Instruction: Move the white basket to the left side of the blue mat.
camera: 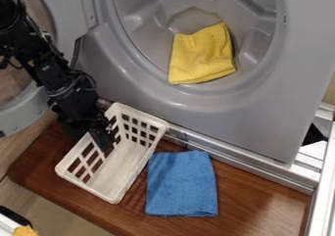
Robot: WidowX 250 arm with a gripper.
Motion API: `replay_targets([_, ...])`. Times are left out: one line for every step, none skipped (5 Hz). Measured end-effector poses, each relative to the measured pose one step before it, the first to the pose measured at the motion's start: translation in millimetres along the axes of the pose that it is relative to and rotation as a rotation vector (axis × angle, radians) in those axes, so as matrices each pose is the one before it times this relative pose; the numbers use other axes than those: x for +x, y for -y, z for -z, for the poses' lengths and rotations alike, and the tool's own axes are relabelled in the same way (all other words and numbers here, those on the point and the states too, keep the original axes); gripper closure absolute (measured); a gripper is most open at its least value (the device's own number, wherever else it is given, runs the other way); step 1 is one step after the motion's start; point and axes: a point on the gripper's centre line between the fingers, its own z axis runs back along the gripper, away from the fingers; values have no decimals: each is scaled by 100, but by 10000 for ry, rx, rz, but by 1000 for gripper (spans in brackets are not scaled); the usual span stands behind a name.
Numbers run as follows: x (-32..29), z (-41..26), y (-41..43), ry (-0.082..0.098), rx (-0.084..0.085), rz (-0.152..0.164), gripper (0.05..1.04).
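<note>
The black gripper [99, 134] hangs at the upper part of the basket's left long wall, partly over the opening; whether it holds that wall is hard to make out. The white basket [124, 169], with square holes in its walls, stands upright and slanted on the brown wooden surface. Just right of the basket lies the blue mat [182, 183], a flat cloth, with its upper left edge close to the basket's right wall. The gripper hides part of the basket's left rim.
Behind stands a grey washer front [262, 103] with a yellow cloth [202, 55] in its round opening. Its open door [19, 113] is at the left beside the arm. A metal rail [222, 156] runs along the wood's back edge, and a white frame [323, 181] rises at the right.
</note>
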Motion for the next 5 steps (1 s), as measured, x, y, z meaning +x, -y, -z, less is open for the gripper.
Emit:
replay_targets([372,-1345,566,21,211,262,77])
replay_targets([394,-1452,1320,-145,305,526,83])
replay_targets([96,-1656,1118,106,267,301,83])
replay_targets([625,-459,1254,-305,-117,866,83])
replay_targets([67,-13,30,-1,13,43,83])
